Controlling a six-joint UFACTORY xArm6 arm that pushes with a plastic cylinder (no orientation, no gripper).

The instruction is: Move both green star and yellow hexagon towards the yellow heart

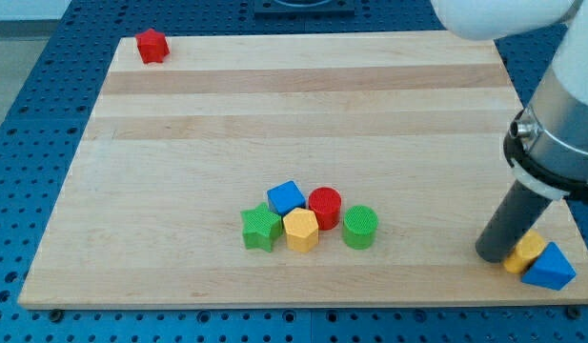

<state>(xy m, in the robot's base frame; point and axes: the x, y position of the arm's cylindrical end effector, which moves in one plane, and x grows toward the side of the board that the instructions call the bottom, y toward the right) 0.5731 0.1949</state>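
Observation:
The green star (261,227) lies near the board's bottom middle, touching the yellow hexagon (300,230) on its right. The yellow heart (526,252) lies at the board's bottom right corner, partly hidden by my dark rod. My tip (493,255) rests on the board right against the heart's left side, far to the right of the star and hexagon.
A blue cube (286,197), a red cylinder (324,206) and a green cylinder (359,227) crowd around the hexagon. A blue triangle (551,268) touches the heart at the board's right edge. A red star (152,46) sits at the top left corner of the wooden board (274,105).

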